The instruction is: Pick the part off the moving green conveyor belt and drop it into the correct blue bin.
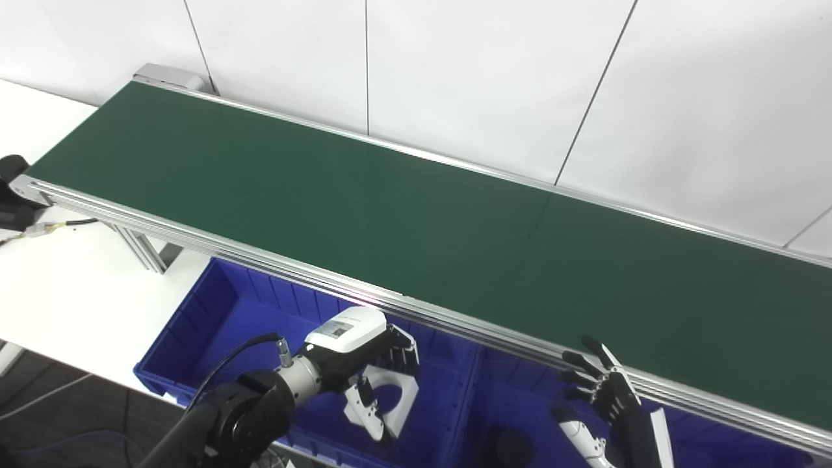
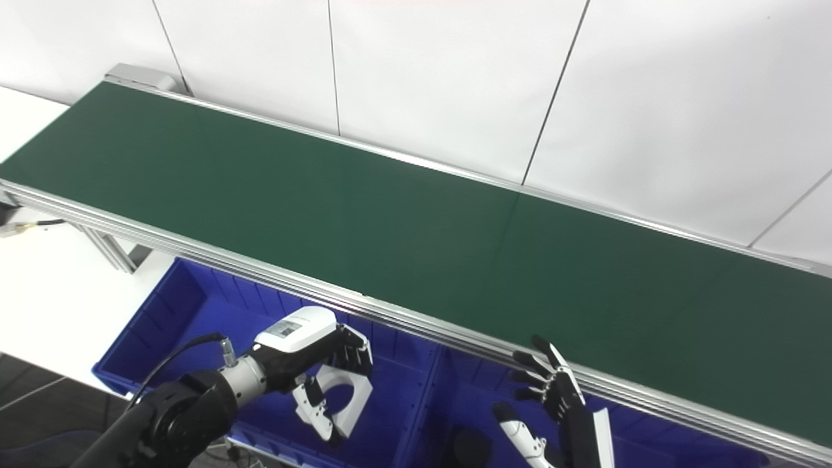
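The green conveyor belt [image 1: 416,214] carries no part in view. My left hand [image 1: 364,361] hangs over the left blue bin [image 1: 208,318], its fingers curled on a white bracket-like part [image 1: 398,395] with a round cut-out, which hangs below the hand inside the bin's opening. My right hand [image 1: 601,390] is open, fingers spread and pointing up, just in front of the belt's front rail and above the right blue bin [image 1: 520,383].
The belt's aluminium front rail [image 1: 260,257] runs between the bins and the belt. A dark round object [image 1: 510,448] lies in the right bin. A white table [image 1: 71,286] with a cable is on the left, and a white wall stands behind the belt.
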Tool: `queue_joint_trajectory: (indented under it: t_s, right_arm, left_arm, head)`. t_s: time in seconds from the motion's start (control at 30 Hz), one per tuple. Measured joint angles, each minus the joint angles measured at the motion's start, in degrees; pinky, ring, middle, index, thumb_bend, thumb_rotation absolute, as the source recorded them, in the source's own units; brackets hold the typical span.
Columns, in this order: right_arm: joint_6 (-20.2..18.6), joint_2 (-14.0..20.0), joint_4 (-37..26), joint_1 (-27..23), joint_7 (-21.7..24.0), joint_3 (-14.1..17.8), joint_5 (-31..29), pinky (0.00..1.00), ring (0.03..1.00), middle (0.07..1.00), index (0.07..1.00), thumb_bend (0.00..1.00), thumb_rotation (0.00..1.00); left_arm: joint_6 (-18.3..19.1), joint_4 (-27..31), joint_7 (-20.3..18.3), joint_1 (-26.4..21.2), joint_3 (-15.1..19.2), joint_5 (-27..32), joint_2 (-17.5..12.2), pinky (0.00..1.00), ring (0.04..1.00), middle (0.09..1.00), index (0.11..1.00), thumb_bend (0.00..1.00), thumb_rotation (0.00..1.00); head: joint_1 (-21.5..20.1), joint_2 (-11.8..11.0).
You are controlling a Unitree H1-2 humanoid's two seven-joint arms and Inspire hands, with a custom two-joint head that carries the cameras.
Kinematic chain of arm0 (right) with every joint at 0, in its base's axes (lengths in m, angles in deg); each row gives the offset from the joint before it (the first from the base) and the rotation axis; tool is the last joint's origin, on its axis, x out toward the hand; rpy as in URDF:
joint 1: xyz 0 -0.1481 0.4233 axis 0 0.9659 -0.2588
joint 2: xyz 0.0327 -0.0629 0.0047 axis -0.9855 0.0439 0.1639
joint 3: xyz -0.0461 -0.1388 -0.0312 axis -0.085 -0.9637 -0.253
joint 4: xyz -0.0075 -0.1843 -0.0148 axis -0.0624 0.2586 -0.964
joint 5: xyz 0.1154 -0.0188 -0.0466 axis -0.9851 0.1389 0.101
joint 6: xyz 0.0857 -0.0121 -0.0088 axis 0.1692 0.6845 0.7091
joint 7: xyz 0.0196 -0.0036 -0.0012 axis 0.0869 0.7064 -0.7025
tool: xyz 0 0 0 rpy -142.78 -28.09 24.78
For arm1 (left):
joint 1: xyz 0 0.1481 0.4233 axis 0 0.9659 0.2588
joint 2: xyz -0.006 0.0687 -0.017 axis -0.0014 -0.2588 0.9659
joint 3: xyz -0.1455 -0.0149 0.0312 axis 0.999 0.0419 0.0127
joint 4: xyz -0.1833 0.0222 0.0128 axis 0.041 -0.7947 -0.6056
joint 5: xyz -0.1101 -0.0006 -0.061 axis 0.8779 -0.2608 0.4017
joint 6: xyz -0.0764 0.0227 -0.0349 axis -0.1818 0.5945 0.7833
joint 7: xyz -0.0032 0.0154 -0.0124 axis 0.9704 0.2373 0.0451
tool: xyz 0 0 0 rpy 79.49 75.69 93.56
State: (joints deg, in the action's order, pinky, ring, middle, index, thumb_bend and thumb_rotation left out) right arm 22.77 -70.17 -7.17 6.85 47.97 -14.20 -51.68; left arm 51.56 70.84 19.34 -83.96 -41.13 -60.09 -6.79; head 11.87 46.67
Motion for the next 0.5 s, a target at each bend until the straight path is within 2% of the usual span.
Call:
queue_joint_trajectory:
  t_s: [0.17, 0.5]
  right_arm:
    - [-0.6, 0.0, -1.3, 0.0, 0.0, 0.0, 0.3, 0.58, 0.676, 0.766, 0.874, 0.62, 0.53]
    - [-1.3, -0.2, -1.4, 0.1, 0.1, 0.0, 0.3, 0.58, 0.678, 0.766, 0.871, 0.62, 0.51]
  left_arm:
    - [-3.0, -6.5, 3.9, -3.3, -1.1, -2.1, 0.0, 0.40, 0.433, 0.455, 0.515, 0.50, 0.00]
    - [-3.3, -12.2, 6.4, -5.1, -3.0, -3.1, 0.8, 0.45, 0.450, 0.461, 0.512, 0.50, 0.00]
  head:
    - [-0.5, 0.4]
    - [-1.1, 0.8]
